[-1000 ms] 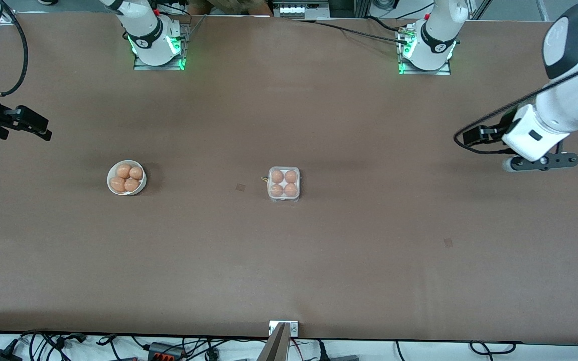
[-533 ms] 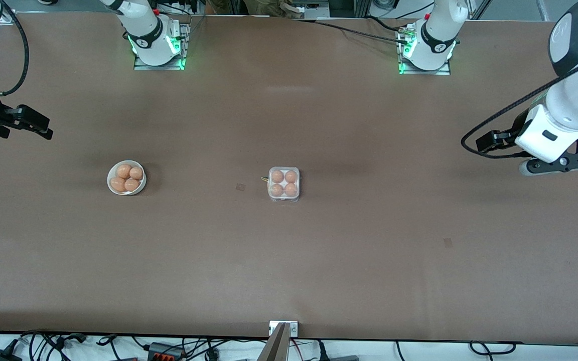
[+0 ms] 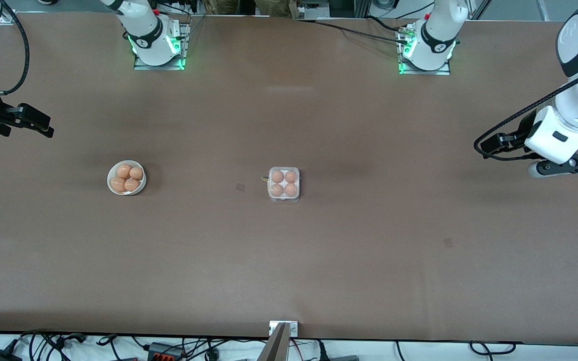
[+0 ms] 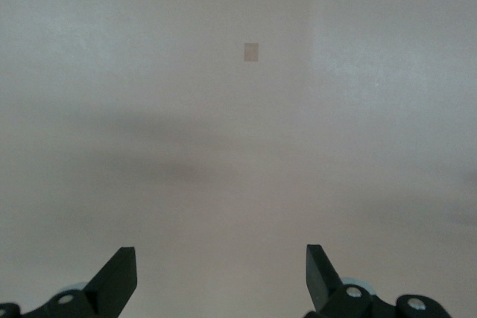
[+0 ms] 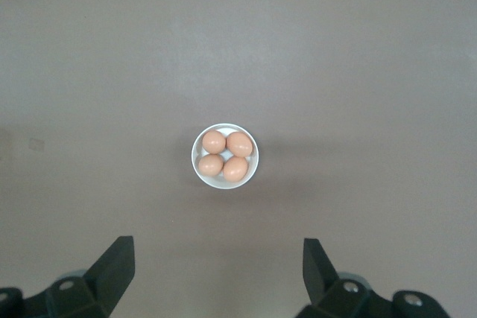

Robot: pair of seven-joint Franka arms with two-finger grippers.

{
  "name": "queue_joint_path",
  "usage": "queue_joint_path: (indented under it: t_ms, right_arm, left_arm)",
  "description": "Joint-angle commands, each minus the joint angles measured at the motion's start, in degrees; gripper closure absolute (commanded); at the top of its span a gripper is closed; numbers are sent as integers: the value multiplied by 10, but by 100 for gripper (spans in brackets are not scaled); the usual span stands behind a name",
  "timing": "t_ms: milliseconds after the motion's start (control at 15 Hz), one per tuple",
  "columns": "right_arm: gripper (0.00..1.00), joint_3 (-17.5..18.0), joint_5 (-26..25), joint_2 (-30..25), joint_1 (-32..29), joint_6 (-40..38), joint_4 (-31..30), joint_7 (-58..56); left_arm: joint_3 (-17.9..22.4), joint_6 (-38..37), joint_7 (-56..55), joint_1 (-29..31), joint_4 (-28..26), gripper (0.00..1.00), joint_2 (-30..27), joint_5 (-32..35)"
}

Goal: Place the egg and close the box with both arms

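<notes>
Four eggs in box [image 3: 283, 184] only in front view, both tools gaping, empty

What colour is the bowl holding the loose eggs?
White; the bowl shows best in the right wrist view.

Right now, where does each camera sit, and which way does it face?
Front view: high across the table, facing both bases; shows box, bowl, both arms.
Left wrist view: on the left arm, looking down at bare table; open left gripper shows.
Right wrist view: on the right arm, looking down at the bowl; open right gripper shows.
Shared: front and right wrist views both show the bowl.
</notes>
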Motion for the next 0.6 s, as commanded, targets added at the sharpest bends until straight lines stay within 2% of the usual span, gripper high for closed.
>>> queue_joint_path:
  t_ms: [0,267,400,533]
  right_arm:
    - [0,10,-2,-9,-9,-14,-1,-12]
    - [0,10,-4,-9,-9,-14,-1,-13]
    - [0,10,-4,-9,-9,-14,-1,-13]
    - [0,10,-4,-9,-9,-14,-1,-13]
  left_arm:
    - [-9,21,-10,10,-41,0,-35,-14]
    - [-10,28,6,9,-39,0,-33,-47]
    - [-11,28,85,6,-38,0,-32,-48]
    - [-11,24,94,9,-38,0,-32,-48]
